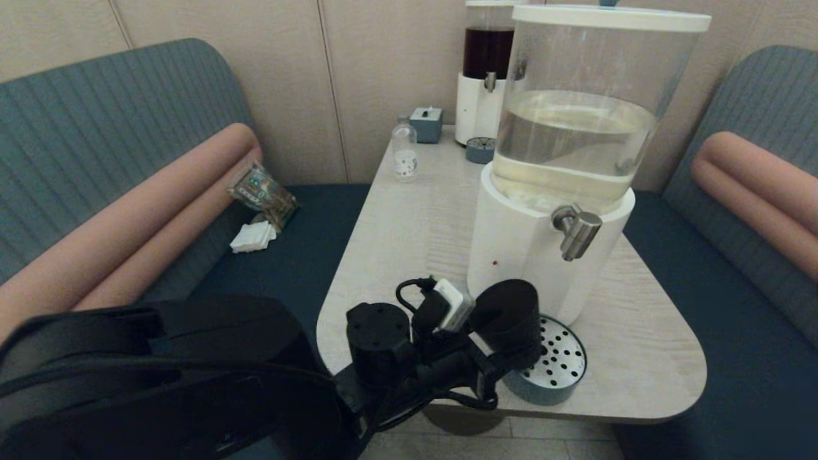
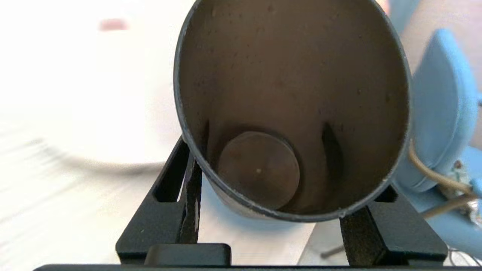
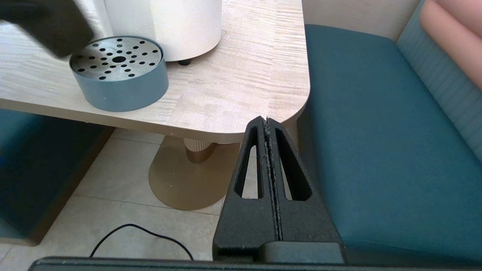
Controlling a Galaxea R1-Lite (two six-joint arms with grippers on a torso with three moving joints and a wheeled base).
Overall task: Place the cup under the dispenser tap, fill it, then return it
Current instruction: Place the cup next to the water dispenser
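Observation:
The cup point(image 1: 508, 312) is a dark tumbler held at the near-left edge of the round perforated drip tray point(image 1: 562, 364). It hangs below and to the left of the dispenser tap point(image 1: 577, 231), not under it. My left gripper point(image 1: 492, 358) is shut on the cup, one finger on each side of its wall. In the left wrist view the cup point(image 2: 293, 94) fills the frame between the fingers point(image 2: 188, 195), and its inside looks empty but wet, with small drops on the wall. My right gripper point(image 3: 267, 121) is parked low beside the table's near right corner, shut on nothing.
The big dispenser point(image 1: 575, 128) stands on the wooden table point(image 1: 415, 230). Behind it are a dispenser with dark liquid point(image 1: 487, 57), a small clear bottle point(image 1: 404, 153), a teal box point(image 1: 426, 123) and a small tray point(image 1: 480, 150). A snack bag point(image 1: 262, 191) lies on the left bench.

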